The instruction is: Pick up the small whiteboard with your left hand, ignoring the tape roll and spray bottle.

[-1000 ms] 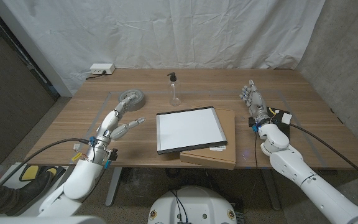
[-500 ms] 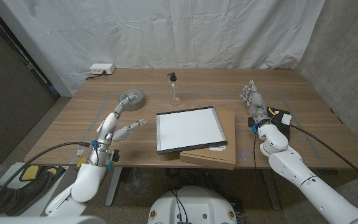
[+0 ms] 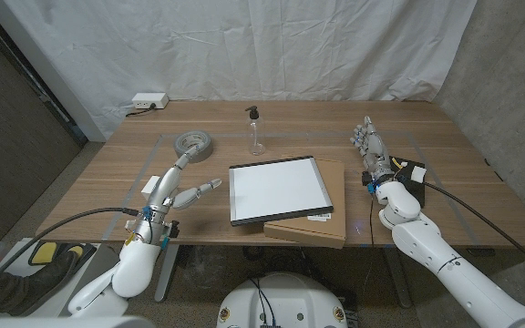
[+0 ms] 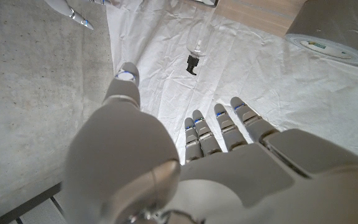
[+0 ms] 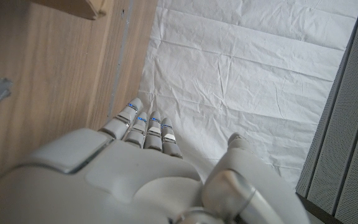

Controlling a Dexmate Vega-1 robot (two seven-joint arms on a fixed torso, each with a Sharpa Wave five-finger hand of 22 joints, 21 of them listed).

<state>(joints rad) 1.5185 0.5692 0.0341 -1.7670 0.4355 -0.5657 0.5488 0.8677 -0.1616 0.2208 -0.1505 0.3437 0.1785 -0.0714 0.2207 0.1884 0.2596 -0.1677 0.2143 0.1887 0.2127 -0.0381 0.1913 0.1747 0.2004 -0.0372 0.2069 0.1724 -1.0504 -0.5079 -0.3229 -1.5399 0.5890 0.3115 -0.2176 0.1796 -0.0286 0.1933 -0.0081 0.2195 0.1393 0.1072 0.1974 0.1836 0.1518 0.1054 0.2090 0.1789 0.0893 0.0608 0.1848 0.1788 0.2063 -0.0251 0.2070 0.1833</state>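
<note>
Lying on a cardboard box [image 3: 322, 214] at table [image 3: 427, 182] centre, the whiteboard [image 3: 276, 189] is untouched. Left hand [image 3: 176, 187] is beside it, fingers spread, holding nothing. Right hand [image 3: 372, 150] likewise spread, well apart.

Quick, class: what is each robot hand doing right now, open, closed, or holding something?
Left hand: open, fingers spread, holding nothing, beside the whiteboard.
Right hand: open, fingers extended, holding nothing.
</note>
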